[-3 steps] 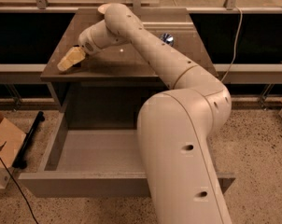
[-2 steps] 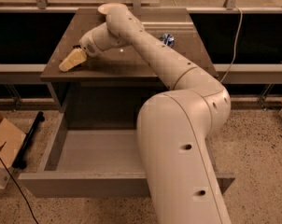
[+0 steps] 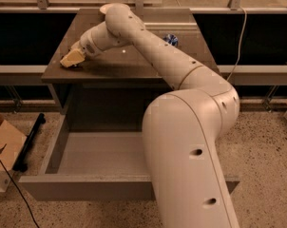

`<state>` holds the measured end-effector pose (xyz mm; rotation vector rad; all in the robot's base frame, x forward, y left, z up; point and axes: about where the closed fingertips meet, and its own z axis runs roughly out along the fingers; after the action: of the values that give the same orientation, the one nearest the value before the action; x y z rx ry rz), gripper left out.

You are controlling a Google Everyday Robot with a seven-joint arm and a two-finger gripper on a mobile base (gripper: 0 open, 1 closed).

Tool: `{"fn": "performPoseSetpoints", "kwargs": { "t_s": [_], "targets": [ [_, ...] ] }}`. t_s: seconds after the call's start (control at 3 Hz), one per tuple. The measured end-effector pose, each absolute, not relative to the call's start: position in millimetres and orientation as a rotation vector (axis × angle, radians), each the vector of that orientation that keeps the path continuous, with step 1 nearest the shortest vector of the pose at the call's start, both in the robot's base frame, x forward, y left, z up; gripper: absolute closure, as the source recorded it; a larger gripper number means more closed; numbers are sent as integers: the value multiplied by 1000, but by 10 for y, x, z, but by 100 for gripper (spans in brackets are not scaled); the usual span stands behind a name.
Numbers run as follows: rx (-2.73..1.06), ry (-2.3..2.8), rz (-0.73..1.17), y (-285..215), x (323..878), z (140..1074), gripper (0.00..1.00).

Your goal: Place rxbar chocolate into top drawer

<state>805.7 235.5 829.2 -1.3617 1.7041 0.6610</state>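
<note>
The gripper (image 3: 72,59) hovers low over the cabinet's (image 3: 119,68) front left corner, open or closed I cannot tell; the top drawer (image 3: 86,189) stands open below the cabinet.

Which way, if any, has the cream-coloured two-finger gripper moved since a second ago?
No visible move: the gripper stays over the near left corner, as seen, of the brown cabinet top.

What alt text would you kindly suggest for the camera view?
The robot's gripper hovers low over the front-left corner of the cabinet top, with the top drawer pulled open below; a blue can lies farther back, right.
</note>
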Motion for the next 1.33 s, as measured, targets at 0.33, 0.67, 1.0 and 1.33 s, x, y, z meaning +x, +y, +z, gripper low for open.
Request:
{"fn": "performPoseSetpoints", "kwargs": {
  "t_s": [0.33, 0.67, 1.0, 1.33],
  "targets": [
    [-1366, 1673, 647, 2322, 7934, 8436, 89],
    [-1319, 1667, 622, 2140, 7722, 8657, 100],
    [-1207, 1681, 613, 1847, 7386, 8912, 100],
    [-1068, 1712, 597, 1508, 7028, 9110, 100]
  ]
}}
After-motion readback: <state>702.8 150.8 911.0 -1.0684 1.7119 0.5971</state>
